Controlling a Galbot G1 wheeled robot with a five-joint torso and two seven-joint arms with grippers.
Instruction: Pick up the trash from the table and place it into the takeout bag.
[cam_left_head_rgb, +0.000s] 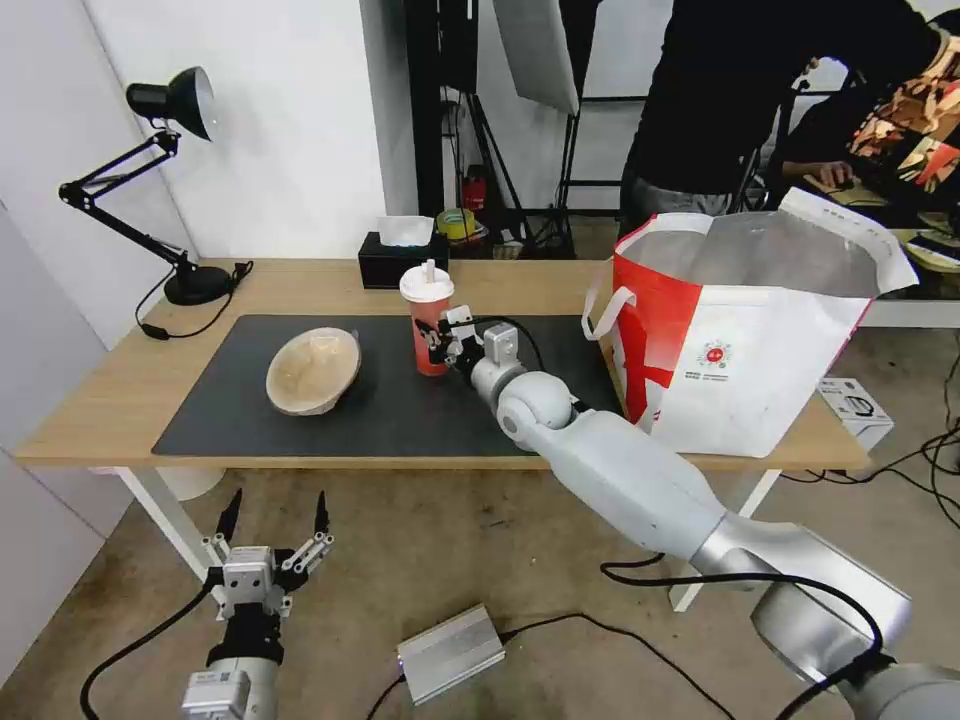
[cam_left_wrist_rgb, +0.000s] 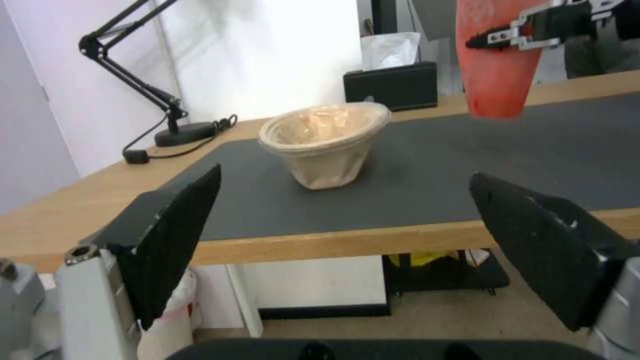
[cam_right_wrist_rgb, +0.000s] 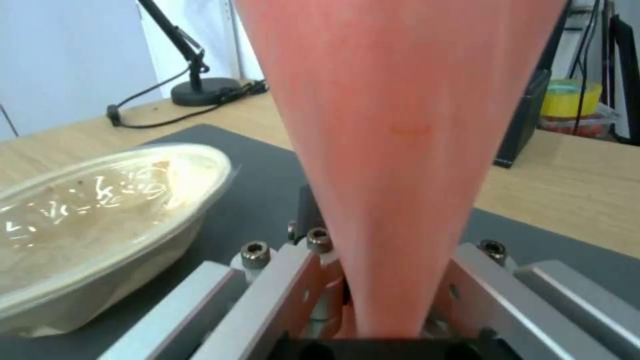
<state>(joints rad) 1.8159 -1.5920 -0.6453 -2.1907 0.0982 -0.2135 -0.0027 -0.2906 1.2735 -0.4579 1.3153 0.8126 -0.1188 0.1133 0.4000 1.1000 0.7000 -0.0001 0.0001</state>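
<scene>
Holding the red drink cup (cam_left_head_rgb: 429, 325) upright over the bench (cam_left_head_rgb: 100, 400) mat, my right gripper (cam_left_head_rgb: 445, 345) pinches its side; the takeout bag (cam_left_head_rgb: 740, 350) stands to the right; left gripper (cam_left_head_rgb: 275, 525) hangs spread below.

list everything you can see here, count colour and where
drink cup: 1, red with white lid, held above the mat, middle
pulp bowl: 1, tan, tilted on the mat, left of the cup
takeout bag: 1, white and red, foil-lined, open, table's right end
mat: 1, dark grey, on the table
table: 1, light wood
tissue box: 1, black, back edge
desk lamp: 1, black, back left corner
right gripper: shut on the cup
left gripper: open, low before the table
</scene>
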